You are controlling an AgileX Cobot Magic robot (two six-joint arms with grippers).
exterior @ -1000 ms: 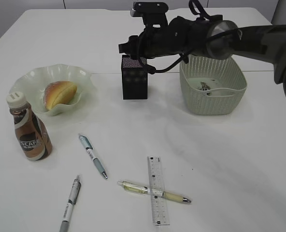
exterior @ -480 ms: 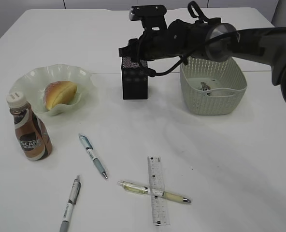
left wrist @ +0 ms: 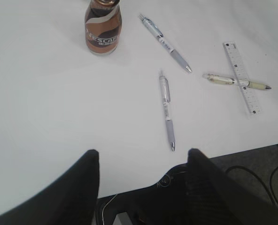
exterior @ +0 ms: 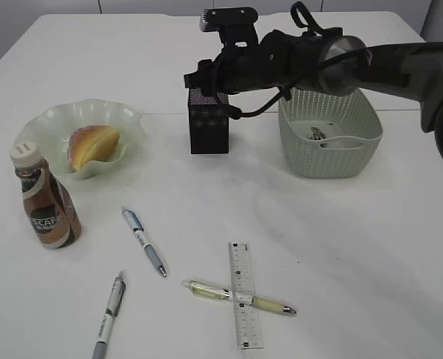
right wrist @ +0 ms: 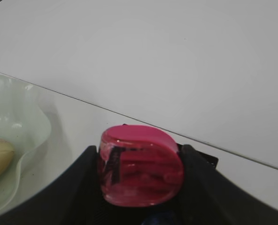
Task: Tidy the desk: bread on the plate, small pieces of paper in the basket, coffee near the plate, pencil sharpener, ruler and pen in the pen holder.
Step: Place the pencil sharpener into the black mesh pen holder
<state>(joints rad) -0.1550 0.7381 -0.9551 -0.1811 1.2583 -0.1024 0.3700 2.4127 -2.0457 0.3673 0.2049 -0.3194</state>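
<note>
My right gripper hovers just above the black mesh pen holder. In the right wrist view it is shut on a pink-red pencil sharpener. The bread lies on the green ruffled plate, and the coffee stands beside it. The ruler lies near the front edge with a yellowish pen crossing it. A blue-grip pen and a grey pen lie to its left. My left gripper is open and empty over the desk's near edge.
The grey-green basket stands right of the pen holder with a small scrap of paper inside. In the left wrist view the coffee, the pens and the ruler lie ahead; cables hang below the desk's edge.
My right arm has barely moved above the pen holder, with the pencil sharpener still between its fingers. Nothing on the desk has moved.
</note>
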